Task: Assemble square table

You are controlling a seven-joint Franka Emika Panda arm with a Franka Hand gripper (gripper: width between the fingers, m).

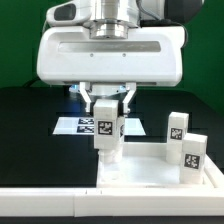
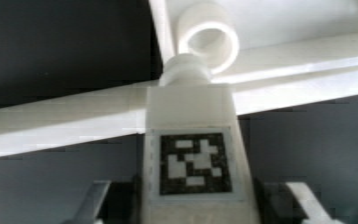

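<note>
My gripper [image 1: 108,112] is shut on a white peg leg [image 1: 107,128] with a black-and-white tag and holds it upright. The leg's lower end hovers just above the near corner of the white square table top [image 1: 150,172] on the exterior view's left. In the wrist view the leg [image 2: 197,130] runs up between my fingers [image 2: 108,200], and its tip sits right by a round screw hole [image 2: 208,41] in the top's corner. Two more tagged legs [image 1: 178,128] [image 1: 193,153] stand along the top's side, on the exterior view's right.
The marker board [image 1: 80,125] lies flat on the black table behind the leg. A long white border wall [image 1: 60,205] runs along the front edge. A green backdrop stands behind the arm.
</note>
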